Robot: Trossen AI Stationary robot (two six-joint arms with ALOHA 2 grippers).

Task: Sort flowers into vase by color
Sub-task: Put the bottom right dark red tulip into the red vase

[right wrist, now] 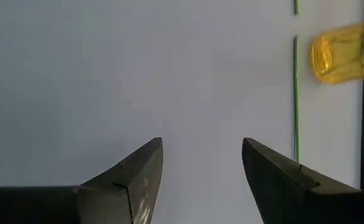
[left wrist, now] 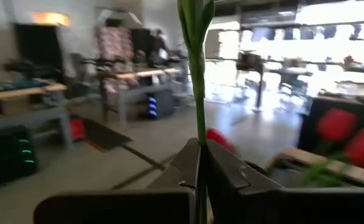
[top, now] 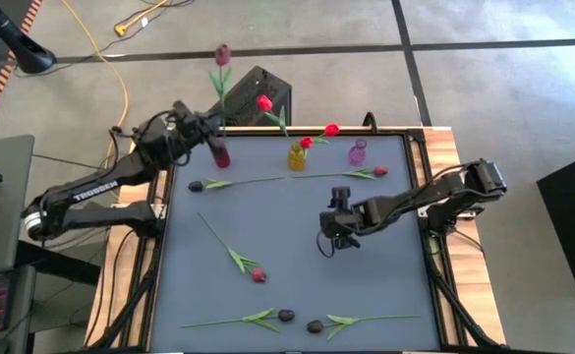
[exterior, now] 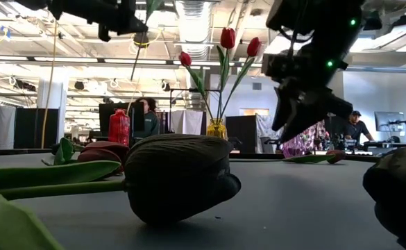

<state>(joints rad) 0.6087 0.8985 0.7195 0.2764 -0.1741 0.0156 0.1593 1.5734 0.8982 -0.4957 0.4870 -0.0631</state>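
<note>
From my remote station, the nearest things in the low view are a dark maroon tulip head (exterior: 178, 177) lying on the table with its green stem running off to the side, and another dark head (exterior: 400, 191) at the edge. These are probably the two dark tulips (top: 286, 316) (top: 316, 325) at the near edge in the high view. A red tulip (top: 258, 275) lies further in, and the right gripper (top: 338, 239) hangs over bare mat with its fingers (right wrist: 135, 180) apart and nothing between them. Beyond it lie a dark tulip (top: 197, 185) and a red tulip (top: 379, 171). At the far edge stand a red vase (top: 222, 155), a yellow vase (top: 297, 156) with three red tulips (exterior: 227, 37), and a pink vase (top: 357, 152), which looks empty. The left gripper (top: 210, 128) is above the red vase, pinched on the thin stem (left wrist: 198, 93) of a maroon tulip (top: 222, 54) whose head stands high. My worry is here: I think the stem end could miss the narrow mouth, or the gripper could knock the light vase over, because the stem is long and flexible. The stem may also slip between the fingers. The surface is a dark grey mat (top: 297, 285) in a black frame on a wooden table. Behind it I see an open workshop with desks, monitors, ceiling lights and some people (exterior: 356, 125) far away.
</note>
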